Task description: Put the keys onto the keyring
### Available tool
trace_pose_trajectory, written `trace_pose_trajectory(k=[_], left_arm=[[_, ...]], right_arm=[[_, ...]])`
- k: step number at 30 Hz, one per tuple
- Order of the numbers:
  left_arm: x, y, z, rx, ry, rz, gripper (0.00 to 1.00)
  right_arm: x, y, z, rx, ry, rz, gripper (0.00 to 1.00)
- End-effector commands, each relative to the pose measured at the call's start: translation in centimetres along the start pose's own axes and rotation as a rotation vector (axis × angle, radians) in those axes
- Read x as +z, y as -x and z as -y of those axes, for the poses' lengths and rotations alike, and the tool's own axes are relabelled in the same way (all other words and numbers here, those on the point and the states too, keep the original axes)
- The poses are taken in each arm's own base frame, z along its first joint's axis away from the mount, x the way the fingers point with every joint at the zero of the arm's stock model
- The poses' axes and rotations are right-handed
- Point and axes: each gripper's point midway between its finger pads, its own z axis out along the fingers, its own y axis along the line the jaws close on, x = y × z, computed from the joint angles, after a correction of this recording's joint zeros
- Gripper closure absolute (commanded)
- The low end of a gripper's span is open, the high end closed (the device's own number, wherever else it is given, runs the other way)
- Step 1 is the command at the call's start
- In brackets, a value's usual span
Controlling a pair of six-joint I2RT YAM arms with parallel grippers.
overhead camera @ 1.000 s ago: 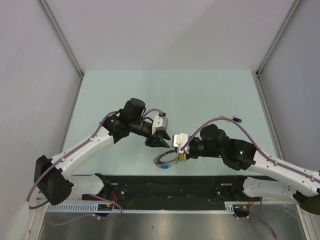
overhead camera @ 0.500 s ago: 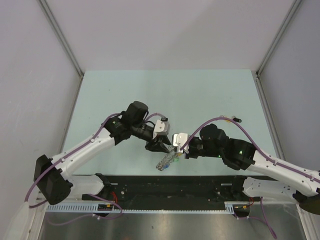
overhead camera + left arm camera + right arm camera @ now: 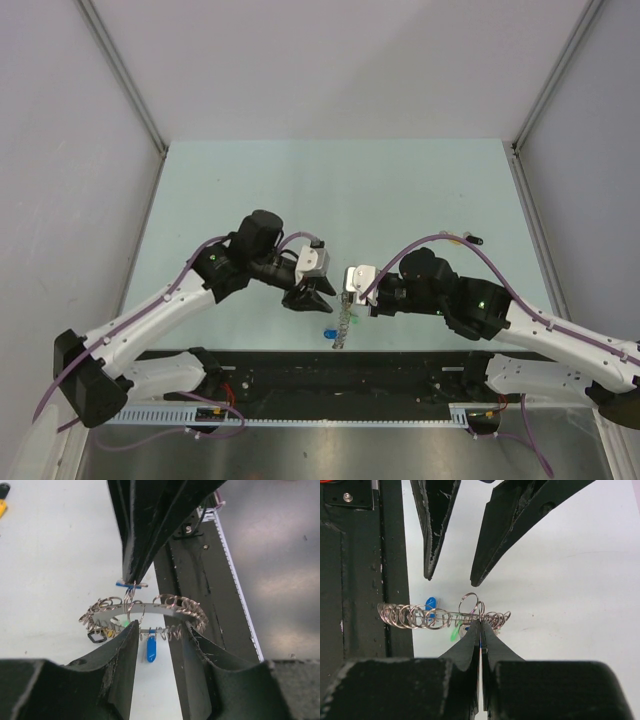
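Observation:
The keyring (image 3: 343,318), a grey ring edged with small wire loops, hangs edge-on near the table's front. My right gripper (image 3: 348,293) is shut on its rim; the right wrist view shows the fingertips (image 3: 481,622) pinched on the keyring (image 3: 420,615). A small split ring (image 3: 469,603) stands up beside them. Keys dangle under the keyring (image 3: 150,607): a blue one (image 3: 151,649), a black one (image 3: 96,637) and a green one (image 3: 124,624). My left gripper (image 3: 160,628) is open and faces the ring, with the blue key showing in its gap. It sits left of the ring, the left gripper (image 3: 316,296).
A black base rail (image 3: 330,372) runs along the table's near edge, right under the ring, and shows as the rail (image 3: 200,590) in the left wrist view. A small black and yellow object (image 3: 470,238) lies at the table's right side. Grey walls close in the table.
The keyring has swung from lying nearly flat to hanging edge-on in the right gripper. The left gripper has drawn slightly toward the table's front, off the ring.

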Motion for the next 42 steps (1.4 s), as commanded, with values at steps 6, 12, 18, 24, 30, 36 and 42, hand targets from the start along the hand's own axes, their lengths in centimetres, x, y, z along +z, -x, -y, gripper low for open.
trace_pose_trajectory(k=[6, 12, 18, 24, 30, 36, 42], left_arm=[[0.4, 0.0, -1.6, -0.084, 0.089, 0.014, 0.55], [1.3, -0.7, -0.8, -0.146, 0.024, 0.011, 0.54], [1.8, -0.9, -0.9, -0.196, 0.018, 0.017, 0.56], [2.2, -1.1, 0.1, -0.25, -0.026, 0.009, 0.6], [2.3, -0.8, 1.5, -0.273, -0.067, 0.014, 0.64], [2.2, 0.5, 3.5, -0.207, -0.122, 0.049, 0.64], [2.4, 0.9, 4.4, -0.139, -0.153, 0.054, 0.62]], right_arm=[[-1.0, 3.5, 1.6, -0.016, -0.055, 0.099, 1.0], [-1.1, 3.5, 1.7, -0.017, -0.06, 0.099, 1.0], [-1.0, 3.6, 1.7, -0.018, -0.057, 0.1, 1.0], [-1.0, 3.6, 1.7, -0.018, -0.058, 0.098, 1.0], [-1.0, 3.4, 1.7, -0.014, -0.059, 0.094, 1.0], [-1.0, 3.4, 1.7, -0.015, -0.059, 0.093, 1.0], [-0.9, 3.4, 1.7, -0.015, -0.058, 0.095, 1.0]])
